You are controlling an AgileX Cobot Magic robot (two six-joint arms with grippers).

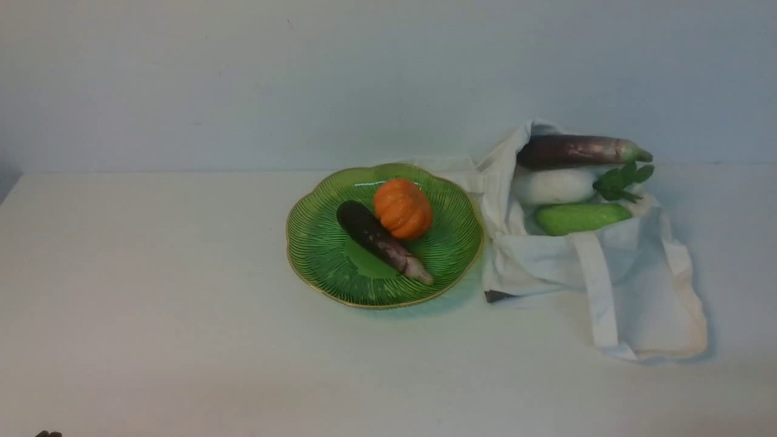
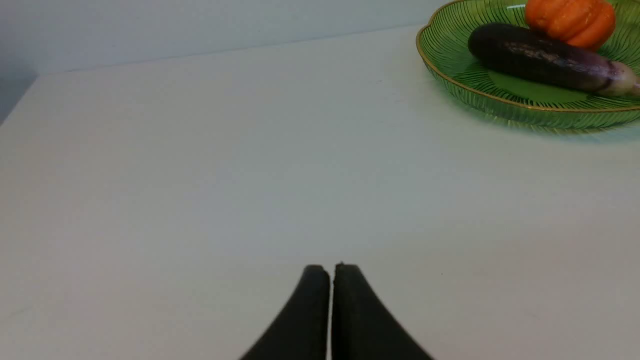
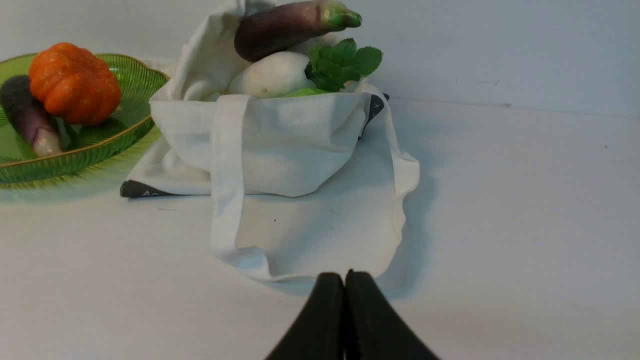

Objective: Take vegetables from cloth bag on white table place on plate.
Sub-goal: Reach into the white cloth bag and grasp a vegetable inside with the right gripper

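White counter meets a pale wall at 12 o'clock. The plate sits mid-counter. The cloth bag lies just beside it at 3 o'clock, holding the eggplant, radish and cucumber. Bare counter spreads at 9 o'clock. The left tool and right tool are both pressed together, empty.

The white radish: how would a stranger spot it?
On the white table, find the cloth bag right of the green plate. The white radish lies in its mouth, between the purple eggplant and the green cucumber; it alone is white with leafy greens.
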